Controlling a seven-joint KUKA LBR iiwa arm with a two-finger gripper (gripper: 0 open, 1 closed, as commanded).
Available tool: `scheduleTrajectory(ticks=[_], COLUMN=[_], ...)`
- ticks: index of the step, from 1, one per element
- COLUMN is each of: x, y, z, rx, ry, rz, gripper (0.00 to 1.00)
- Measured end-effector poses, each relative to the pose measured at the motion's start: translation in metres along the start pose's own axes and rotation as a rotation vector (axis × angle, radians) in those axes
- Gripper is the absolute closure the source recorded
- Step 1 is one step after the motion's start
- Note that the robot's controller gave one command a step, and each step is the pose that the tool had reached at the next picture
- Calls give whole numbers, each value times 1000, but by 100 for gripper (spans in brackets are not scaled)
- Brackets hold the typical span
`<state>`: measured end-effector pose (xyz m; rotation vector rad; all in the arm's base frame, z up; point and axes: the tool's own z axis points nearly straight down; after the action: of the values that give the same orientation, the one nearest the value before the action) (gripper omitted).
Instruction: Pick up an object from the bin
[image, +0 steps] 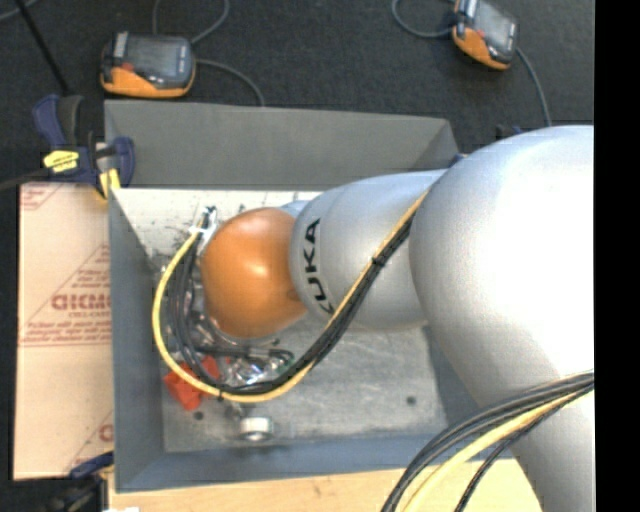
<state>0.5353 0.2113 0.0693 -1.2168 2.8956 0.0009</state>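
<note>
Reaching in from the right, my arm (500, 260) is the nearest thing to the camera, a big silver-grey body crossing the grey metal bin (280, 150) toward its left half. At the wrist sits the rounded orange cover (250, 272), facing up. A yellow cable (160, 300) loops out past the cover's left side, curves under it and runs back along the arm, with thinner dark cables (185, 320) bunched inside the loop.

Below the cover, low over the floor in the bin's front-left part, is a bit of shiny metal that is probably my gripper (240, 368). The cover and cables hide most of it. Whether my grip is released, clenched or on something, I cannot tell.

Candidate things on the floor:
- An orange-red piece (182, 390), just left of the gripper and partly under the yellow cable. It lies close to the left wall, and its shape is unclear.
- A small pale round thing (255, 428), cap-like, lying apart from the gripper on the near side, close to the front wall.

Farther back, the speckled floor runs up to the far wall.
</note>
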Motion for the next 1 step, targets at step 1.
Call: scheduleTrajectory(ticks=[1], x=[-1], y=[0], z=[-1], rx=[-1], ry=[-2], rz=[5], gripper=[100])
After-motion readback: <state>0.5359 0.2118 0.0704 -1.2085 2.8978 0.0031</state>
